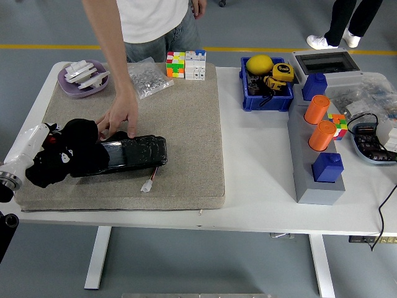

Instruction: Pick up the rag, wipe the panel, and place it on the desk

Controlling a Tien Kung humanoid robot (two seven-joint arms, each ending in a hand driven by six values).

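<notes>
A black rag (69, 151) is bunched around my left hand (56, 160), which is shut on it; the white forearm comes in from the left edge. The rag lies over the left end of a long glossy black panel (133, 154) on the beige mat (186, 124). A person at the far side presses a hand (118, 119) on the middle of the panel's far edge, right beside the rag. A small white connector (147, 185) trails from the panel's front edge. My fingers are hidden in the black cloth. My right arm is out of view.
On the mat's far edge sit a purple dish (82, 77), a bag of small parts (147, 77), a colour cube (175, 64) and a white block (195, 65). To the right stand a blue bin (246, 99) and a grey fixture (310, 180) with orange cylinders (321, 135).
</notes>
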